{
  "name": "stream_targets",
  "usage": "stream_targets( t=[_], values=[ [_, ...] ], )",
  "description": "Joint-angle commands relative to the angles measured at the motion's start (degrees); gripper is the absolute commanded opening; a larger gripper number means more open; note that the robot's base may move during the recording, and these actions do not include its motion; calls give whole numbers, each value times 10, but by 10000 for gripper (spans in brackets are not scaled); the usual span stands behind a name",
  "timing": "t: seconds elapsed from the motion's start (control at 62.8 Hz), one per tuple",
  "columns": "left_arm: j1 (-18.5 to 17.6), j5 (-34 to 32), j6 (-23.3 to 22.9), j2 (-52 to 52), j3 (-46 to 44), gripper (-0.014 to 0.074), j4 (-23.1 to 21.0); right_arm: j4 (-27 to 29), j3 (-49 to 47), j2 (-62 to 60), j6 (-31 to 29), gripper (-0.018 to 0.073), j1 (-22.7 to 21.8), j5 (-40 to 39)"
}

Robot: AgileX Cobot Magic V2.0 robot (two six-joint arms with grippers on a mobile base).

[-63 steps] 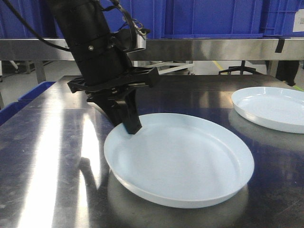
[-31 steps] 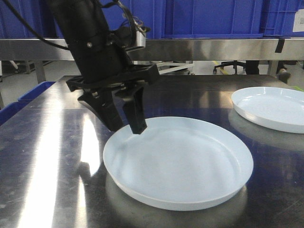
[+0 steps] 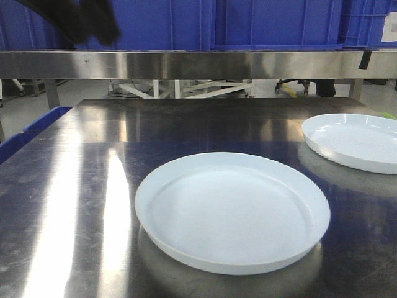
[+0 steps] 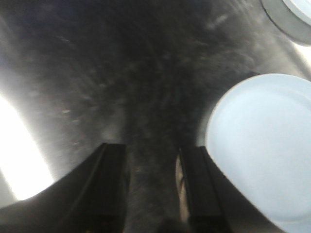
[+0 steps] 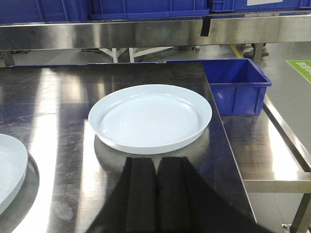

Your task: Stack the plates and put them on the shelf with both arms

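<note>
Front view: the near plate [image 3: 232, 211] and far plate [image 3: 353, 141] lie well apart on the tabletop [image 3: 74, 186], with the shelf [image 3: 217, 64] behind. Left wrist view: the left gripper [image 4: 153, 189] hangs parted and empty, the near plate off to its right. Right wrist view: the right gripper [image 5: 155, 194] has its fingers pressed together, the far plate straight ahead.

Centre plate [image 3: 232, 214] and right-edge plate [image 3: 353, 139]: plain glossy white, faint blue tint. Shelf band [image 3: 248, 64] across upper frame: brushed silver-grey, with a black strip [image 3: 366, 59] at its right end; crates [image 3: 279, 22] above it: solid deep blue. Tabletop [image 3: 205, 124]: dark grey steel, white glare streaks lower left; left gripper [image 4: 153, 155], wrist view: black.
</note>
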Motion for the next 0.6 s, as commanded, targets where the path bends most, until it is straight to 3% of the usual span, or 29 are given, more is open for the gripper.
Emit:
stream_targets(
  t=[0.0,0.271,0.398,0.589],
  values=[
    [27,-74,-10,-97,50,238,6,-5,-9,-12,0,57,0,-46],
    [128,-210,-10,-338,282,83,25,-5,-9,-12,0,57,0,-45],
    [170,-269,-10,-455,387,84,27,-5,-9,-12,0,57,0,-46],
    [202,-326,-10,-606,497,84,29,-5,-9,-12,0,57,0,-59]
  ],
)
